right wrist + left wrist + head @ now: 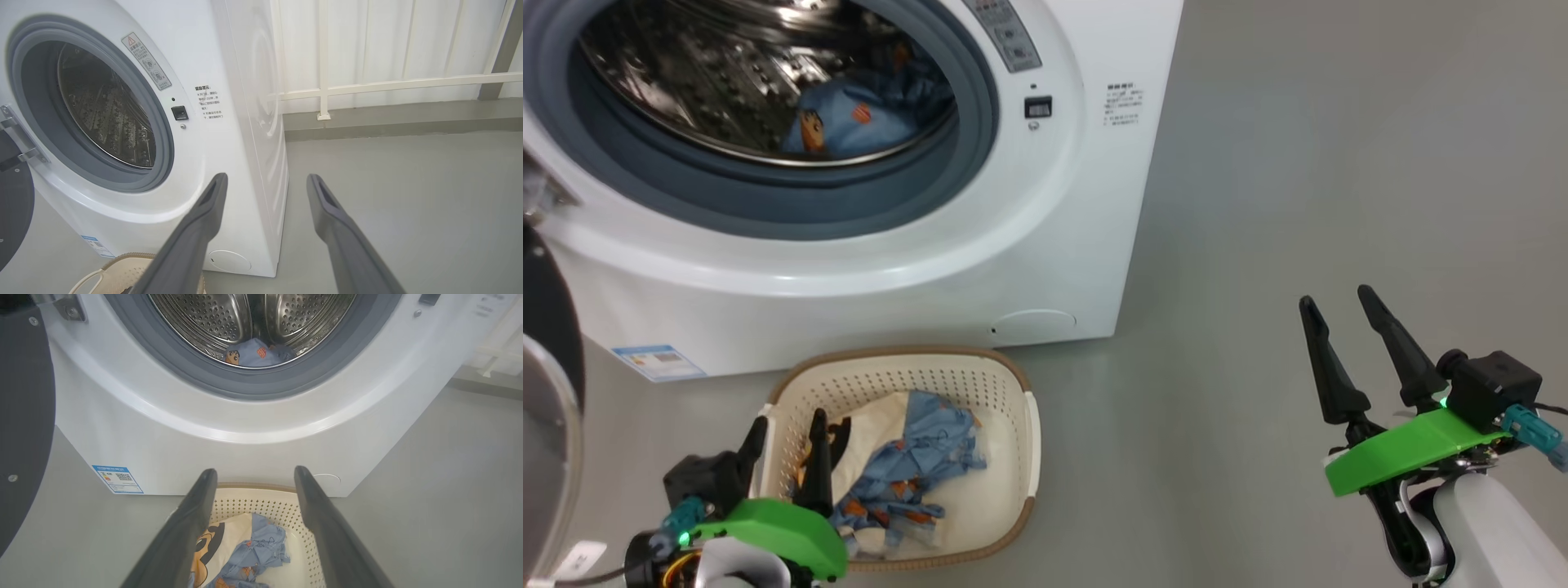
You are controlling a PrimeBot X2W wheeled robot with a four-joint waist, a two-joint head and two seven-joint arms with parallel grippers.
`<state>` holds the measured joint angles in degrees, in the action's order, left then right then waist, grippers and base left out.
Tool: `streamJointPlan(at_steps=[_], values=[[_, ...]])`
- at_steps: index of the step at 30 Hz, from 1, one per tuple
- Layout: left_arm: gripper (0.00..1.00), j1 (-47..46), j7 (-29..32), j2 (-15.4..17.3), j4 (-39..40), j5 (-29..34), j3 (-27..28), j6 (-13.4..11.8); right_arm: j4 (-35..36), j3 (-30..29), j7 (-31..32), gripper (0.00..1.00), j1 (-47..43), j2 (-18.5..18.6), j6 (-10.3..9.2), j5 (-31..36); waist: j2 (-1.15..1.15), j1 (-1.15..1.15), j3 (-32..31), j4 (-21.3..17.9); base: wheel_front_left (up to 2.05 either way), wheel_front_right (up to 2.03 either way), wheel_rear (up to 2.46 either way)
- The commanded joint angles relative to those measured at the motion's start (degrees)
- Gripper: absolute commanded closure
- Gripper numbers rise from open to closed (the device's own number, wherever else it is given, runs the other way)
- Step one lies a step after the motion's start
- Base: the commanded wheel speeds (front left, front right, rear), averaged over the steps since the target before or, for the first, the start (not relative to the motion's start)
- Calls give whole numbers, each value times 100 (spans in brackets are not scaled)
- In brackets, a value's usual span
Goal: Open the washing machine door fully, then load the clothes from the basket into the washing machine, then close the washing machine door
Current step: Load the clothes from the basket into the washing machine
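left fingers (192, 522) apart by basket (931, 384), clothes (915, 465) inside

I log: long, dark, two-fingered left gripper (789, 420), spread wide, empty; matching right gripper (1335, 298), spread wide, empty.

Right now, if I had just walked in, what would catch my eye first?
The big white washing machine looms at the upper left, mouth open, a blue garment lying in its steel drum. Below it a cream basket holds more clothes, the left gripper open at its left edge.
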<state>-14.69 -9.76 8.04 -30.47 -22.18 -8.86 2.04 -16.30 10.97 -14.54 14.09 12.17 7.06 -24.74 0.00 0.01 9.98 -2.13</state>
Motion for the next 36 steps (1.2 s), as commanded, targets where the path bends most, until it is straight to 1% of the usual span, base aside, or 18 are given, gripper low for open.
streamJointPlan(at_steps=[1, 13, 19, 23, 28, 32, 36], values=[[0, -265, -26, 125, -28, 5, 141, 11, 162, 108, -46, 0, 164, 69, 43, -24, 0, -1, 298, -122, 0, 0, 0], [0, -1520, 5, 229, -1690, 203, -169, 198, 341, 83, -46, 0, 585, 1, 43, 24, 0, -1, 1363, -236, 0, 0, 0], [0, -2168, 184, 317, -2537, 321, -292, 150, 425, 69, -46, 0, 802, -101, 43, 48, 0, -1, 1964, -307, 0, 0, 0], [0, -2624, 184, 362, -2960, 394, -370, 134, 499, 69, -46, 0, 945, -154, 43, 81, 0, -1, 2343, -341, 0, 0, 0], [0, -3145, 328, 452, -3508, 488, -472, 73, 595, 82, -46, 0, 1124, -211, 43, 111, 0, -1, 2767, -405, 0, 0, 0], [0, -3485, 476, 574, -3895, 539, -521, -35, 645, 103, -46, 0, 1256, -258, 43, 113, 0, -1, 3058, -507, 0, 0, 0], [0, -3717, 676, 704, -4106, 590, -585, -134, 693, 80, -46, 0, 1341, -297, 43, 122, 0, -1, 3324, -629, 0, 0, 0]])
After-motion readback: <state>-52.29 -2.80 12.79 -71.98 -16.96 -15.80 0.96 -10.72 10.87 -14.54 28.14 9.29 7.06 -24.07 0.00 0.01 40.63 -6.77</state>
